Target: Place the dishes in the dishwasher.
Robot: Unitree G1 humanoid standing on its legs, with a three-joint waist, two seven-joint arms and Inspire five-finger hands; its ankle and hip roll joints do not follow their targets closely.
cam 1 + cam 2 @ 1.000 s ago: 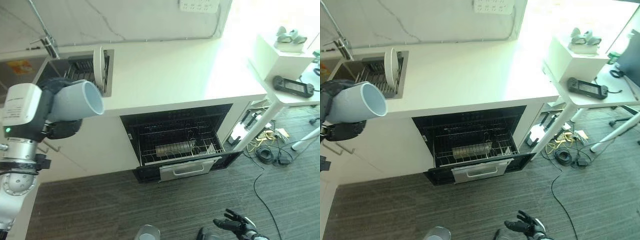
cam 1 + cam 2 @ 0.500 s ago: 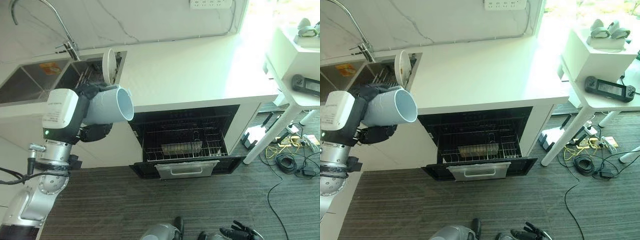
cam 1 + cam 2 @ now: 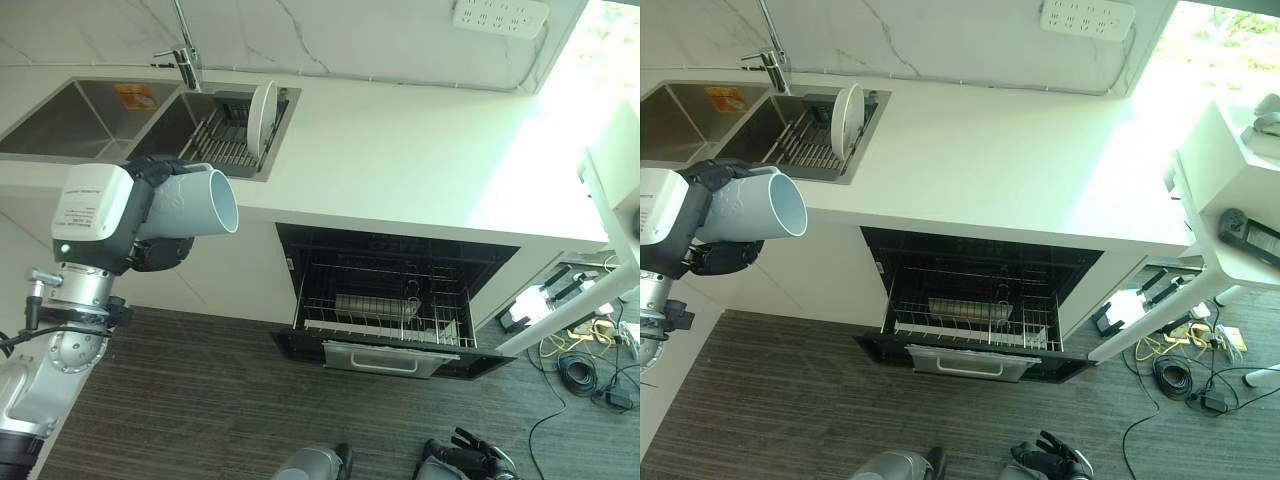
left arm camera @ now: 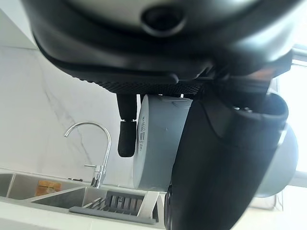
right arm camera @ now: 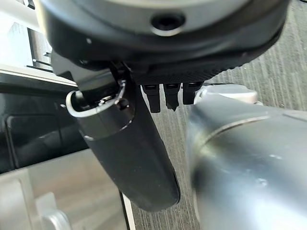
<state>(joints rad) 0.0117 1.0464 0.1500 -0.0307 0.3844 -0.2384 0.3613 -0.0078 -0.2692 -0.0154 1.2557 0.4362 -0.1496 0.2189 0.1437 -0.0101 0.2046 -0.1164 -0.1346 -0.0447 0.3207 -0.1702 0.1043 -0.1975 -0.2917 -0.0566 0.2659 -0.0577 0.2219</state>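
My left hand [image 3: 163, 256] is raised at the left in front of the counter, shut on a pale blue-grey cup [image 3: 188, 204] that lies on its side, mouth toward the dishwasher. The left wrist view has the cup [image 4: 158, 143] between the thumb [image 4: 225, 167] and a finger [image 4: 127, 136]. Under the counter the dishwasher [image 3: 400, 250] stands open, its wire rack [image 3: 385, 318] pulled out and holding a metal cutlery basket. In the sink's drying rack a white plate [image 3: 262, 105] stands on edge. Low over the floor my right hand [image 3: 470, 462] hangs with relaxed fingers, holding nothing.
A double sink [image 3: 70, 105] with a tap [image 3: 185, 60] is set in the white counter [image 3: 400, 150] at the left. A white table leg [image 3: 560, 320] and loose cables [image 3: 585, 365] lie right of the dishwasher. Dark striped carpet [image 3: 200, 400] covers the floor.
The whole picture has swung left, so the camera moved: more of the sink shows now. The cup stays in my left hand, held up at the left. The right hand stays low.
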